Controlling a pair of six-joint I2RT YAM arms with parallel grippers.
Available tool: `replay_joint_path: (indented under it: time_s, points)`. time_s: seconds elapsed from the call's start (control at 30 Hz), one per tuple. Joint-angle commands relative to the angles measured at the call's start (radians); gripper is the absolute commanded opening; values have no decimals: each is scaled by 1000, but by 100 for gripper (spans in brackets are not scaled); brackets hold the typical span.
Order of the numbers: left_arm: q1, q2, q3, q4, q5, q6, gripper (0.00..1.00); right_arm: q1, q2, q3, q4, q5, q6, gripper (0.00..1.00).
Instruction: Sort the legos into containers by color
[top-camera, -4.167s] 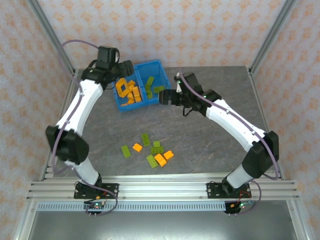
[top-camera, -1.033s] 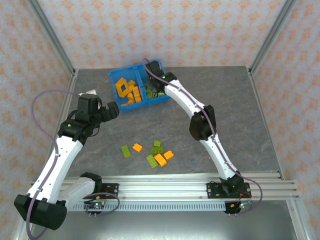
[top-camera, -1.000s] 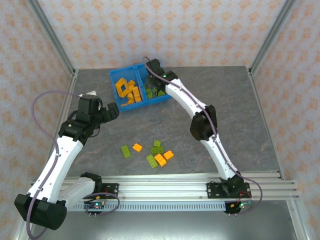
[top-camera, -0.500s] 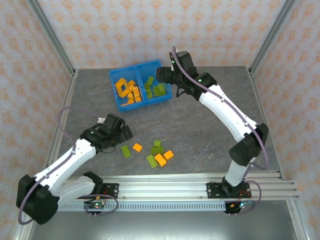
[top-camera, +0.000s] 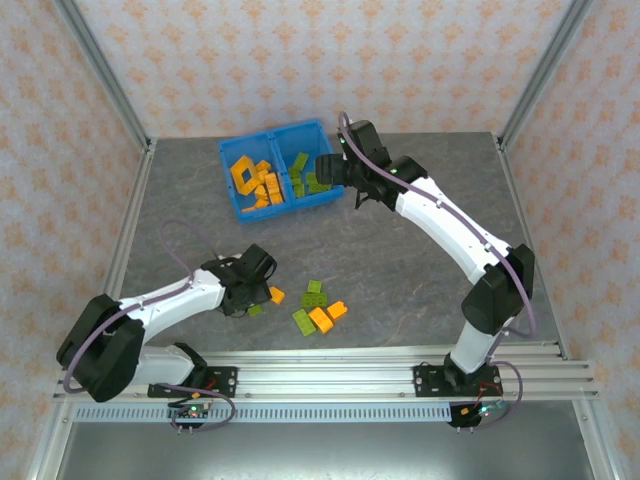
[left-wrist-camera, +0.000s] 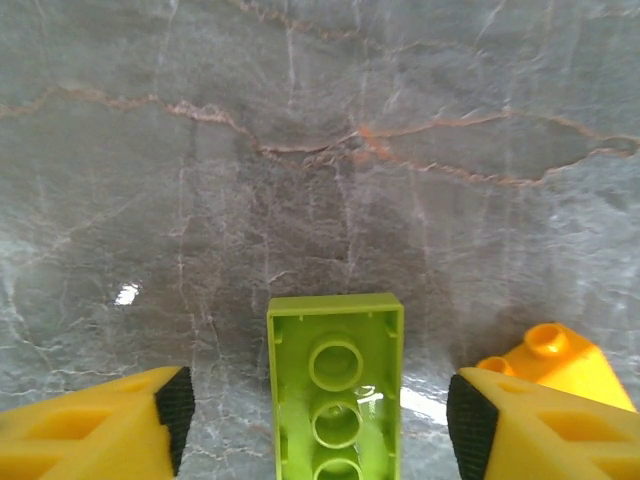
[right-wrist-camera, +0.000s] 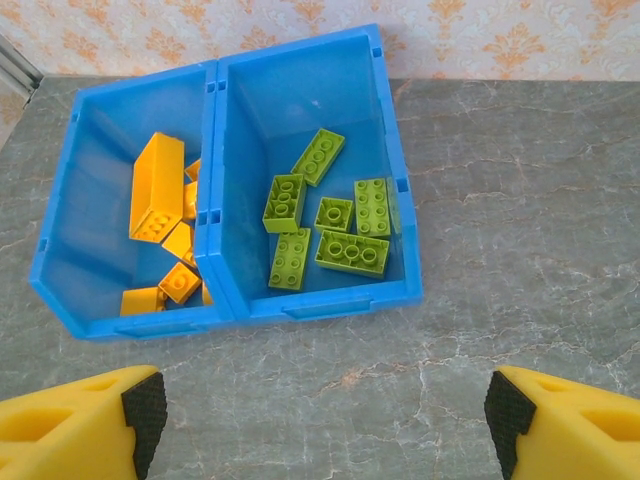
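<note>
The blue bin (top-camera: 329, 197) stands at the back of the table; its left container holds orange legos (right-wrist-camera: 158, 200), its right container green legos (right-wrist-camera: 352, 252). My left gripper (top-camera: 256, 299) is low over a green lego (left-wrist-camera: 336, 400) that lies studs down. It is open, one finger on each side of the brick with a gap to each. An orange lego (left-wrist-camera: 550, 350) lies just right of it. My right gripper (top-camera: 330, 170) hangs open by the bin's (right-wrist-camera: 330, 300) right end, with nothing between its fingers (right-wrist-camera: 80, 425).
Several loose legos lie in front of the middle: orange ones (top-camera: 321, 319) (top-camera: 337, 309) (top-camera: 275, 295) and green ones (top-camera: 315, 287) (top-camera: 302, 321). Bare grey table lies between this pile and the bin. Frame posts stand at the back corners.
My left arm moved forward from the bin and came down over the green lego, its fingers narrowing. My right gripper left the green container and drew back toward the bin's right end.
</note>
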Motion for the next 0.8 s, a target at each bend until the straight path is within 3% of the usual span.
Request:
replay_joint_path:
  time_s: [0.0, 0.33, 0.6, 0.77]
  points:
    - [-6, 33, -24, 46, -12, -6, 63, 2, 5, 8, -7, 34, -9, 85]
    - [-6, 28, -7, 24, -56, 7, 29, 2, 8, 16, -17, 37, 4, 85]
    - [6, -102, 240, -133, -214, 136, 27, 2, -7, 11, -29, 50, 4, 85]
    - [107, -83, 471, -101, -245, 314, 27, 2, -36, -9, -28, 71, 0, 85]
